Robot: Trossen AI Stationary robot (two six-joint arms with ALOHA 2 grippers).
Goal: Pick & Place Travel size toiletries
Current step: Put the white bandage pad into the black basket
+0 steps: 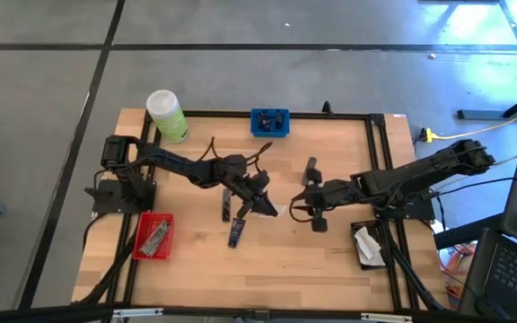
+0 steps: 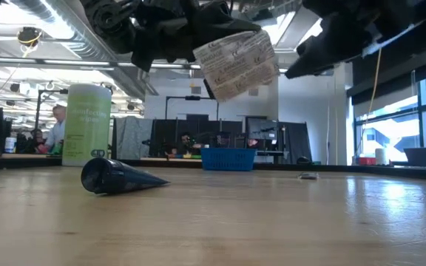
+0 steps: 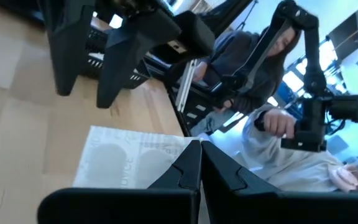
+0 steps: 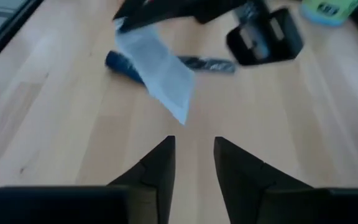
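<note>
Right now the left tool (image 1: 260, 199) is clamped shut on a flat white sachet (image 2: 237, 63), holding it in the air above the middle of the counter (image 1: 330, 260), the packet hanging tilted with one corner down. The right tool (image 1: 305, 213) hovers just beside it, fingers apart and holding nothing, pointed at the sachet's free lower corner. That suggests a handover: the right arm is the nearer free one. A dark navy tube (image 1: 235, 234) and a slim, flat dark item (image 2: 117, 176) lie on the counter below.
</note>
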